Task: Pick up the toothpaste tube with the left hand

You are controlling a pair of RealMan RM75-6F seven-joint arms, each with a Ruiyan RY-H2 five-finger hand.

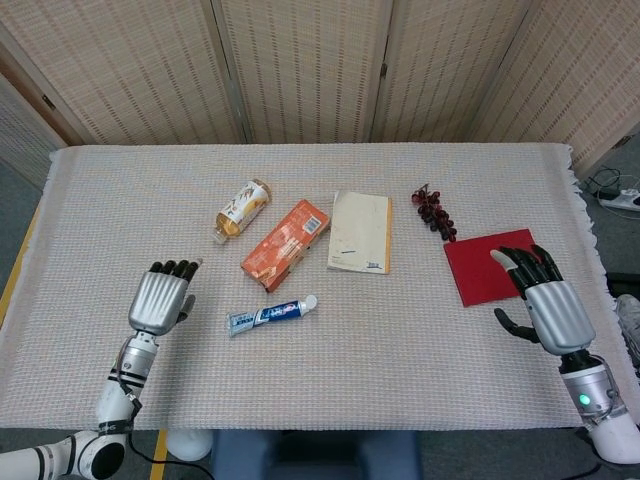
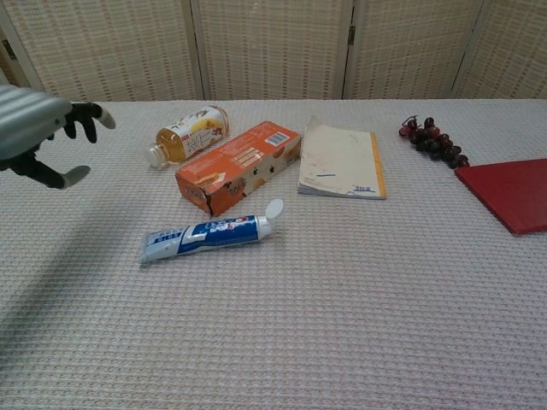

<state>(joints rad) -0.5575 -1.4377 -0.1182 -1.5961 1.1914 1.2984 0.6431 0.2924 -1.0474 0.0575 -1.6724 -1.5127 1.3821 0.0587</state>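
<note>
Head view: the toothpaste tube (image 1: 271, 315) is lying flat on the table (image 1: 400, 370), nearer the front edge than the back and left of centre, cap pointing right, just in front of the orange box (image 1: 287, 243). It is being held by nothing. The left hand (image 1: 161, 298) is hovering to the tube's left, well apart, fingers spread and empty. The right hand (image 1: 548, 305) is being kept by the right edge, partly over the red sheet (image 1: 485, 267), also open and empty. The tube is judged light, soft-walled and a bit slick, so it is likely to dent or squirt sideways under a hard squeeze. A grip across the mid-body is advised, clear of the flat crimped tail and the cap.
</note>
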